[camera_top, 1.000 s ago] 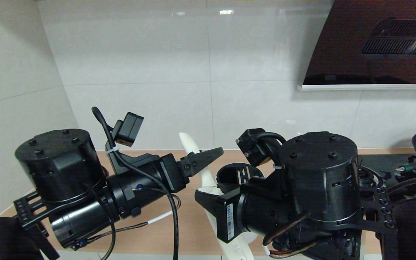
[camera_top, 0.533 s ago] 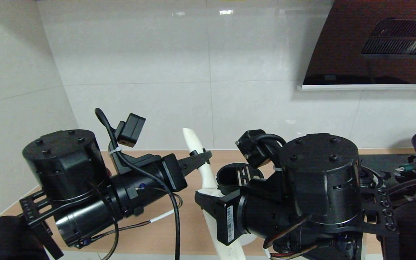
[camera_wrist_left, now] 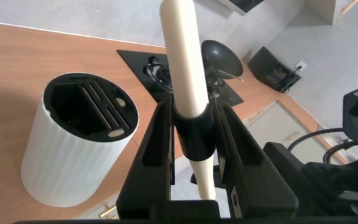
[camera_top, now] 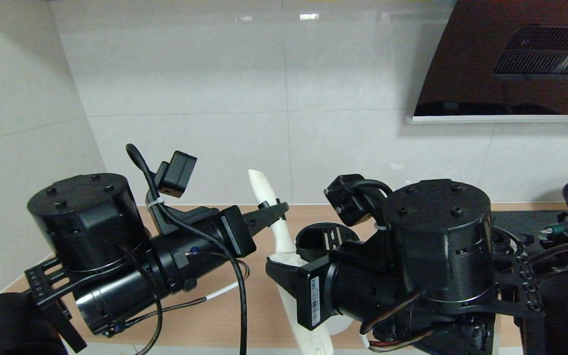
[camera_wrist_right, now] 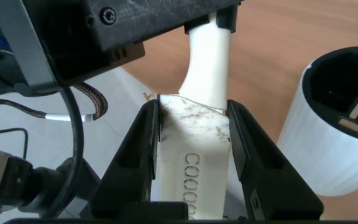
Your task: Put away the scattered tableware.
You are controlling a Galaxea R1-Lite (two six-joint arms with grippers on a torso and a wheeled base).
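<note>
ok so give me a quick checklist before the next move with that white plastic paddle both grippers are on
1. The left gripper is shut on the narrow handle of the white plastic paddle: ok.
2. The right gripper is opening around its broad part: ok.
3. One gripper alone carries the paddle: not ok, the right one is still letting go.
4. The white ribbed cylindrical holder stands upright on the wooden counter, top open: ok.
5. Paddle lined up over the holder: not ok, it is off to one side.
6. Broad end fits a compartment: cannot tell.
</note>
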